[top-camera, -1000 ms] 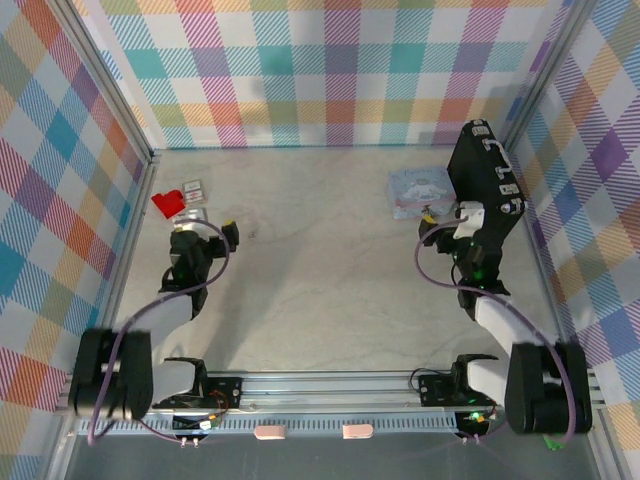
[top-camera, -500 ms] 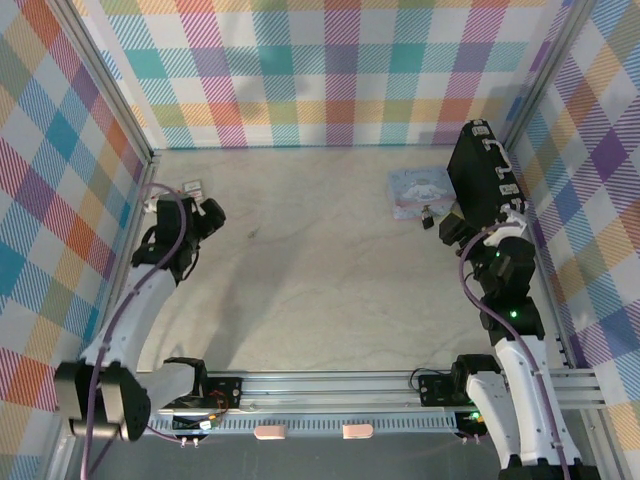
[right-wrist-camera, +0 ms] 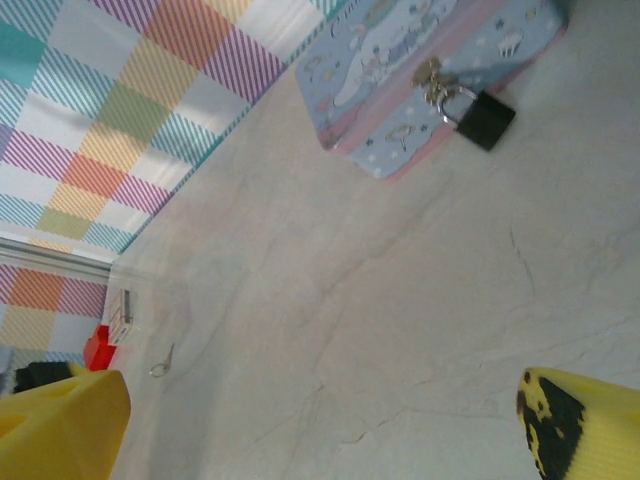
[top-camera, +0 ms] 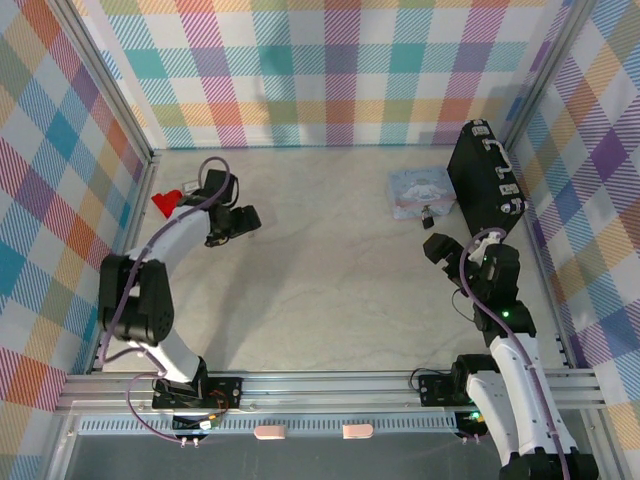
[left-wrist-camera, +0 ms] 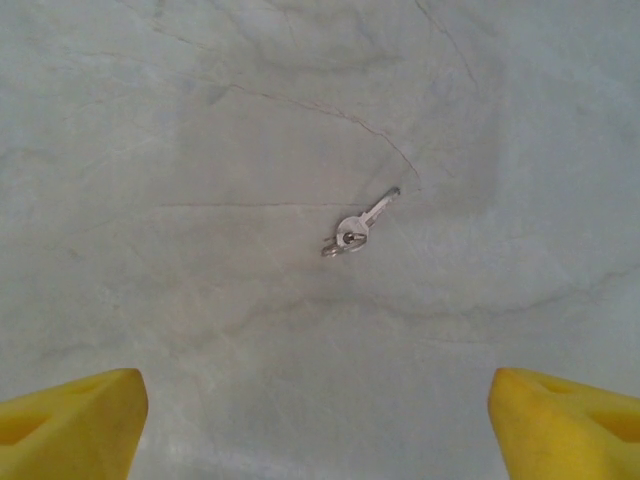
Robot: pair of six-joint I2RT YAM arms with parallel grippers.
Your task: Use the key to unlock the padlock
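The work surface is the pale marbled table (top-camera: 330, 290), walled in plaid. At its far right stands the black briefcase (top-camera: 485, 175); just beside it, on its left, lies the pastel cartoon tin (top-camera: 418, 188). My right gripper (right-wrist-camera: 320, 425) hangs near these two, fingers spread fully wide, nothing between them. My left gripper (left-wrist-camera: 318, 430) is over the left half of the table, near the red plastic piece (top-camera: 165, 201). Its yellow fingertips (left-wrist-camera: 70, 420) sit at the two lower corners of the wrist view, well apart, and hold nothing. The padlock (right-wrist-camera: 480, 118) — a small dark body on a silver shackle in the right wrist view — hangs from the hasp on the tin's near side. The key (left-wrist-camera: 355, 228) lies flat on the bare table on a small ring, ahead of the left fingertips and slightly right of their midline. Step in hand, by my judgement: picking up the key. Procedure: centre the left gripper over the bow end, not the blade. Turn the wrist so the fingers close across the key's narrow width. Descend until the tips touch the table, then close. The key is thin and flat — closing too high will likely miss it, and a grip on the ring alone would leave the blade swinging. Leave the blade protruding for the keyhole.
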